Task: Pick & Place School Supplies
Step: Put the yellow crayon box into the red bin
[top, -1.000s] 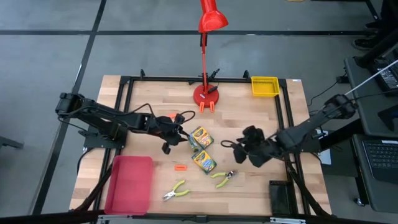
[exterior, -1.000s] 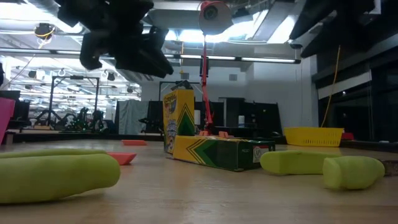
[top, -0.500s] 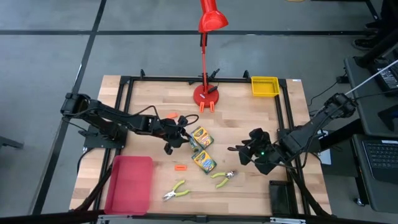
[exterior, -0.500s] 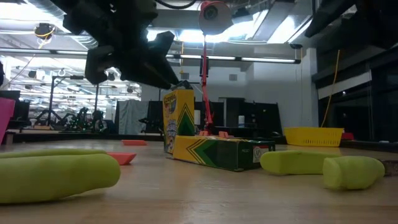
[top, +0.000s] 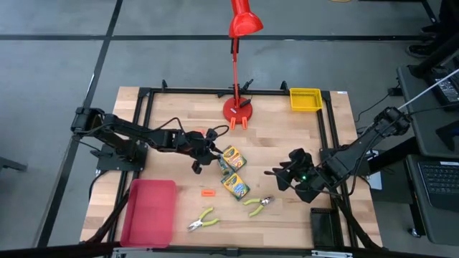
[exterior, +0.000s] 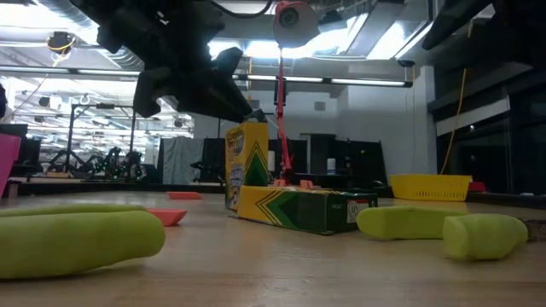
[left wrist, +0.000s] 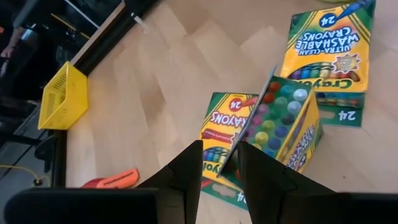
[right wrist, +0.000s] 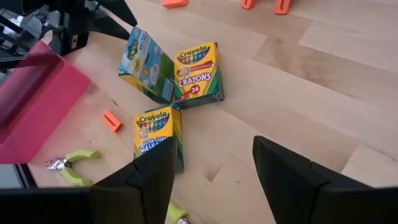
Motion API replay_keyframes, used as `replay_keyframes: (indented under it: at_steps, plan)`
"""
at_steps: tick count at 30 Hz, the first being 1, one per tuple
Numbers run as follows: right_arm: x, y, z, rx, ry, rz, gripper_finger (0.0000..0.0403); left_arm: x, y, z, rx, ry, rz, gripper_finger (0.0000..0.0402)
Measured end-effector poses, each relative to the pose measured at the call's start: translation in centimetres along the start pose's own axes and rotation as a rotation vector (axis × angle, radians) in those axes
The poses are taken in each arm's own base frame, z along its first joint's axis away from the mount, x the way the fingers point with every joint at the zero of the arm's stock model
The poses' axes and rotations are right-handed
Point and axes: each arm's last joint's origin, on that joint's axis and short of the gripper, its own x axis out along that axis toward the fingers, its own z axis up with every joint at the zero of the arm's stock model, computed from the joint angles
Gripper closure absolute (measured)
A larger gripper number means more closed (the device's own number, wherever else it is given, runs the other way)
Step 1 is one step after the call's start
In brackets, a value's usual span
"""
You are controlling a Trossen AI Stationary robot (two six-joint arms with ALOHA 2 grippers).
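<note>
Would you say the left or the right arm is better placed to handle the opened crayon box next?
Left, probably. The left gripper already straddles the raised lid of the opened crayon box, fingers spread on either side. The right gripper hangs open, apart from all three boxes.

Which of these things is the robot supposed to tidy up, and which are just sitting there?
For the job:
- three yellow-and-green cardboard crayon boxes
- two small yellow-green-handled pliers
- small orange pieces

Just lying about:
- tall red desk lamp
- flat red rectangular tray
- small yellow plastic basket
</note>
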Motion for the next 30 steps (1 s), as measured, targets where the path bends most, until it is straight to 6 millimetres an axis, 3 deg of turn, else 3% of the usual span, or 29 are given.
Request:
replay_keyframes:
  at_steps: [19, 30]
  plan:
    - [0.01, -0.06, -0.02, -0.005, 0.004, -0.005, 0.0186, 0.08, -0.21, -0.13, 0.001, 0.004, -0.029, 0.0315]
    - [-0.11, -0.04, -0.14, -0.006, -0.001, 0.000, 0.0186, 0.08, -0.21, -0.20, -0.038, 0.016, -0.023, 0.0377]
